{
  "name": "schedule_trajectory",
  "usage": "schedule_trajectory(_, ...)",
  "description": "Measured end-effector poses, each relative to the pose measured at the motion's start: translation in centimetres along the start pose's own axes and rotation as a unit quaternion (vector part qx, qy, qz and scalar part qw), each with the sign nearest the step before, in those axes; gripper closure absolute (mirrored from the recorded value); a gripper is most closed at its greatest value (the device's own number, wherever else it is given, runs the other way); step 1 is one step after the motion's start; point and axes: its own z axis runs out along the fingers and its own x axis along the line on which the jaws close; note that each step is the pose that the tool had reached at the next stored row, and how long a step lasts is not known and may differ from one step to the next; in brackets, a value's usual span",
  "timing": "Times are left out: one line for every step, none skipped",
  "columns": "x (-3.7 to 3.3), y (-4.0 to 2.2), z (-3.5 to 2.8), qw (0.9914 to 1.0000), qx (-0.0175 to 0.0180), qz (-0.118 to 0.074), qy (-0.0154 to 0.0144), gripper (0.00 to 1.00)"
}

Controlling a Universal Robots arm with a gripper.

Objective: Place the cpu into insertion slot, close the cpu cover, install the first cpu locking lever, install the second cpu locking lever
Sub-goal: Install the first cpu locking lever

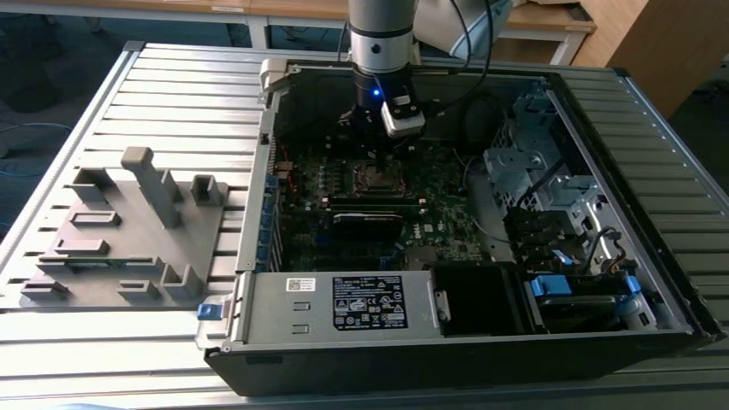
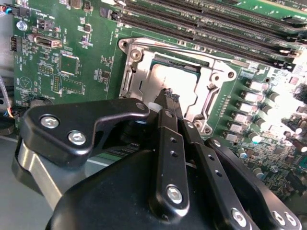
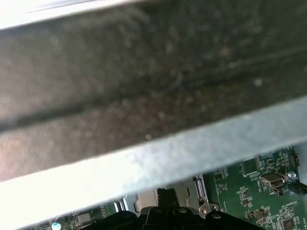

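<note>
We see the arm pointing straight down into the computer case (image 1: 479, 256), its gripper (image 2: 169, 98) pressed together just above the cpu (image 2: 175, 81), which sits in the insertion slot (image 2: 139, 79) under the closed cpu cover (image 2: 211, 88).

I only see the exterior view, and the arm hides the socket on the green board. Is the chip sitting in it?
Observer: Yes. In the second wrist view the chip lies flat in place, with its silver top showing.
Operator: And the cover?
Observer: The cover is down, and its frame lies around the chip.
Operator: Where is the claw?
Observer: The claw has its tip just above the chip.
</note>
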Motion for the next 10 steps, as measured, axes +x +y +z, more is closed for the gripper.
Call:
schedule_trajectory(0.0,0.0,0.0,1.0,0.0001,0.0,0.0004,0.89)
schedule_trajectory(-0.01,0.0,0.01,1.0,0.0005,0.0,0.0017,0.89)
schedule_trajectory(0.0,0.0,0.02,0.99999,0.0011,-0.001,0.004,0.89)
schedule_trajectory(0.0,0.0,0.03,0.99998,0.0016,-0.001,0.0061,0.89)
schedule_trajectory(0.0,0.0,0.03,0.99997,0.0021,-0.001,0.0078,0.89)
schedule_trajectory(0.01,0.0,0.03,0.99996,0.0024,-0.001,0.0084,0.89)
schedule_trajectory(0.01,0.0,0.03,0.99996,0.0024,-0.001,0.0085,0.89)
schedule_trajectory(0.01,0.0,0.03,0.99996,0.0024,-0.001,0.0087,0.89)
schedule_trajectory(0.01,0.0,0.04,0.99996,0.0023,-0.001,0.0087,0.89)
schedule_trajectory(0.01,0.0,0.04,0.99996,0.0024,-0.001,0.0088,0.89)
